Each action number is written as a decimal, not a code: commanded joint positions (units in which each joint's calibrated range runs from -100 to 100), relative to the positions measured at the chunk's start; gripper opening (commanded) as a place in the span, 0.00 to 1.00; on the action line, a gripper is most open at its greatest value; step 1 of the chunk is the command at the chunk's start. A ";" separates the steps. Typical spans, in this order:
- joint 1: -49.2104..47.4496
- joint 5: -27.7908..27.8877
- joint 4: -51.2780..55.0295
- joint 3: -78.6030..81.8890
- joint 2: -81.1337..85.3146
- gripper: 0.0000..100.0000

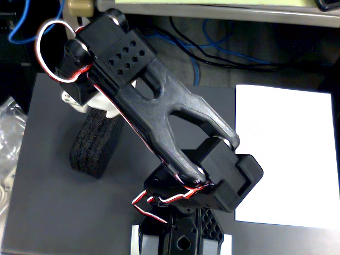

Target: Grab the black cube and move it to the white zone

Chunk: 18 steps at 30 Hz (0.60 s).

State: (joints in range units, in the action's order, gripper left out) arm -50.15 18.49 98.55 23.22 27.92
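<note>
Dark grey mat [48,212] covers the desk from where I'm watching, fixed view looking down, with blue cables [196,53] and a white wire loop [45,53] along the back edge and crinkled clear plastic [8,138] at far left. My arm [159,117] runs diagonally from its base at bottom centre up toward top left, glossy black, red-and-white wiring along it. The pincer [101,114] is mostly hidden under the arm's upper link; I only see white parts of it just above the black cube [93,146]. Can't tell if the fingers are spread or pinching, the link blocks them. Black cube sits on the mat left of centre, rough porous foam with layered grooves, its top end tucked under the white pincer parts, seemingly touching them. White zone [289,154] is a white paper sheet on the right side of the mat, well apart from the cube, with the arm's lower joint overlapping its left edge in this view.
</note>
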 commanded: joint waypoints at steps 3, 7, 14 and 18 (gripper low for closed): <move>0.11 0.37 0.85 -0.10 0.09 0.41; 0.18 0.42 0.85 0.72 0.09 0.50; 3.72 3.77 0.77 5.43 0.09 0.51; 10.04 6.71 0.77 5.16 0.09 0.51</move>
State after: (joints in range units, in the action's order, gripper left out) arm -45.57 22.32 98.55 29.16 27.92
